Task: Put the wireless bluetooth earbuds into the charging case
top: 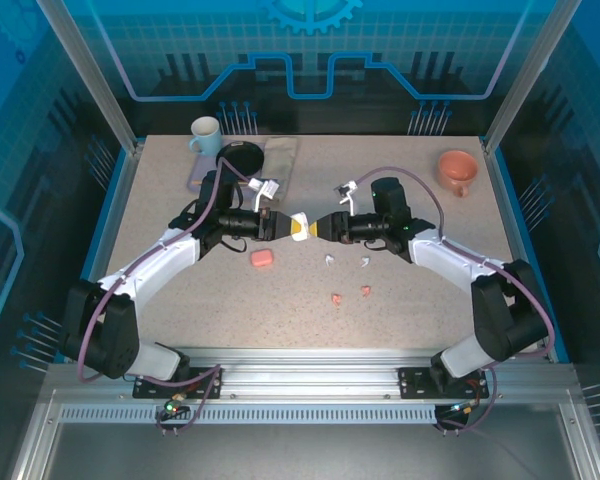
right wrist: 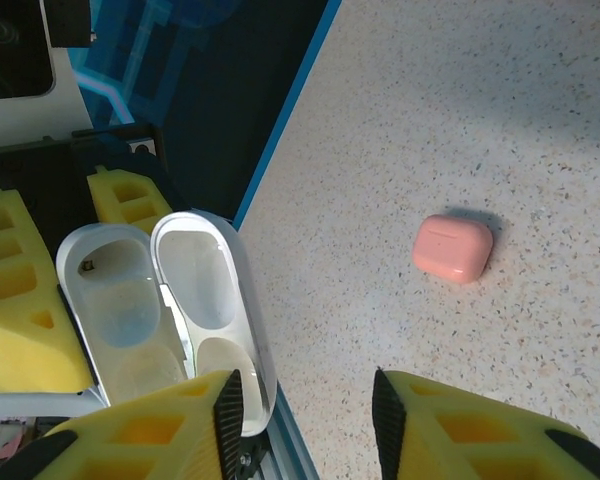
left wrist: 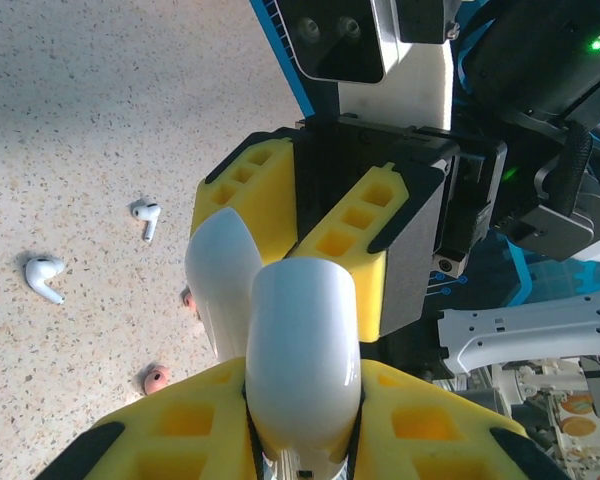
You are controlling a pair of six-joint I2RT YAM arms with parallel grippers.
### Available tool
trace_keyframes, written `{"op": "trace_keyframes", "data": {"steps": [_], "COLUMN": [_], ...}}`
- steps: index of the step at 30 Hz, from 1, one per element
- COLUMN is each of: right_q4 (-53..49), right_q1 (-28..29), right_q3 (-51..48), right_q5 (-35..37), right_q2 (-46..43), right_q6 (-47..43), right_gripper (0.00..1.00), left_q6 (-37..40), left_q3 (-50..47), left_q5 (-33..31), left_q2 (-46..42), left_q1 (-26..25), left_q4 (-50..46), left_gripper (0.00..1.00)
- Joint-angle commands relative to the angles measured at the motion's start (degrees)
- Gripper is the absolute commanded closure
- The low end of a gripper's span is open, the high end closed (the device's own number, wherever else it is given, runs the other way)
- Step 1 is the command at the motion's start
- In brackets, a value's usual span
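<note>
In the top view a white charging case (top: 300, 226) is held above the table's middle, with my left gripper (top: 286, 226) shut on its base. The left wrist view shows the case body (left wrist: 302, 340) between the yellow fingers (left wrist: 180, 425), its lid (left wrist: 220, 270) swung open. My right gripper (top: 318, 227) faces it, open; in its wrist view the open lid (right wrist: 205, 290) lies just outside one finger (right wrist: 170, 420), and nothing sits between the pads. Two white earbuds (top: 329, 261) (top: 364, 264) and two salmon-pink earbuds (top: 335, 299) (top: 366, 291) lie on the table. A shut pink case (top: 263, 258) rests nearby.
A pale blue mug (top: 205, 135), a black round object (top: 242, 157) and a grey pouch (top: 280, 160) stand at the back left. An orange cup (top: 457, 170) sits at the back right. Blue walls ring the table.
</note>
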Motion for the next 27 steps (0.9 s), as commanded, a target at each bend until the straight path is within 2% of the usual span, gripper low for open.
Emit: {"op": "trace_keyframes", "data": {"steps": [1, 15, 20, 24, 27], "right_q4": [2.2, 4.4, 3.3, 1.7, -0.3], "right_q1": [0.7, 1.8, 2.0, 1.8, 1.4], "right_q3": [1.8, 3.0, 3.4, 4.0, 4.6], "right_q5": [-1.8, -6.7, -6.8, -6.3, -5.3], "right_q2": [1.0, 2.7, 3.1, 2.9, 2.7], "right_q6": [0.8, 1.0, 0.2, -0.6, -1.5], "right_gripper": [0.6, 0.67, 0.8, 0.98, 1.0], "left_q6": [0.7, 0.3, 0.2, 0.2, 0.3], "left_q3": [1.9, 2.9, 3.3, 3.4, 3.3], "left_q5": [2.1, 1.9, 1.8, 1.7, 1.7], "left_q2": [-0.2, 0.7, 0.7, 0.9, 1.1], "left_q1": [-0.7, -1.2, -1.3, -1.2, -1.3], "left_q4": [1.2, 1.9, 1.9, 1.9, 2.1], "left_gripper": [1.0, 1.0, 1.0, 1.0, 1.0]}}
